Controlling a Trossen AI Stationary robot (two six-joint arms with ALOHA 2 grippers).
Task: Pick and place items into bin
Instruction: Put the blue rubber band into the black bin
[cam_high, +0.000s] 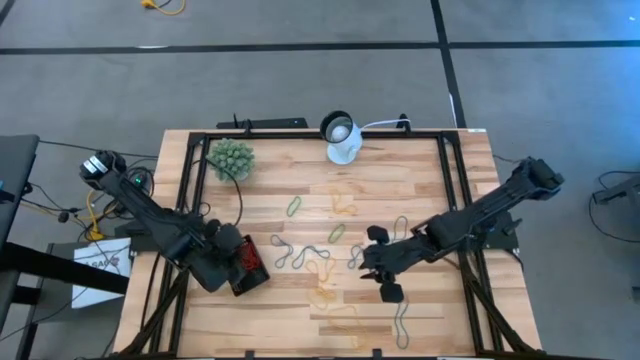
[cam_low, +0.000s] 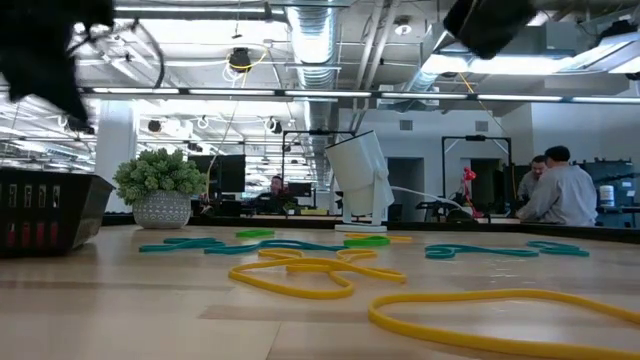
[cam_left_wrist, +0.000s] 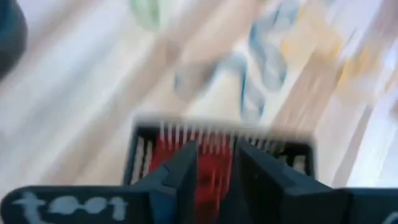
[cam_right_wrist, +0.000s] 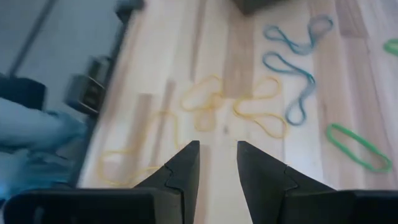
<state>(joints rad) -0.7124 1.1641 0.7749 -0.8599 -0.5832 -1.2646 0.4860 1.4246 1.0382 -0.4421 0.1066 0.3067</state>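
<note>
Bands (cam_high: 310, 254) mostly lay loose across the table (cam_high: 420, 175), so you had much left; only red ones sat in the bin (cam_high: 248, 267) at the left. Left gripper (cam_left_wrist: 214, 165) hung over it, fingers slightly parted, empty. Right gripper (cam_right_wrist: 217, 163) hovered open over yellow bands.

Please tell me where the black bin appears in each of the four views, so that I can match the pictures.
High view: the black bin lies lower left, under the left pincer.
Low view: at the far left edge.
Left wrist view: lower centre, red inside.
Right wrist view: cannot tell.
Shared landmark: the plant ball, in high and low views.
</note>
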